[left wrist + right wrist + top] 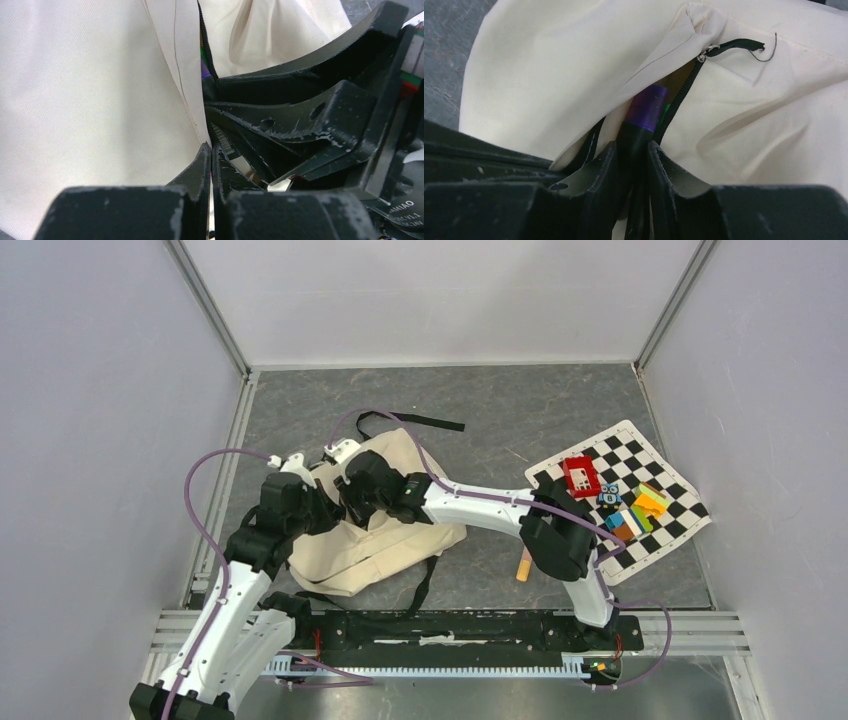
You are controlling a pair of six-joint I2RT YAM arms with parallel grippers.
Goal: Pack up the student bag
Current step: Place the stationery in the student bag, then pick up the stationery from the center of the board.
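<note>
Right wrist shows us our right claw point(631, 150) part open around a purple-capped marker point(647, 106), student bag point(549, 75) just ahead. Our left claw point(210, 150) pinches its fabric.

A: Top view?
B: High behind the robot, looking down on the table point(520, 410).
A: Wrists?
B: Each right behind its fingers point(197, 172), tight on the bag point(549, 75); both share its zipper opening point(680, 97).

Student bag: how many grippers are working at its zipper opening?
2. The left gripper is shut on the student bag fabric; the right gripper is part open around a purple-capped marker in the opening.
</note>
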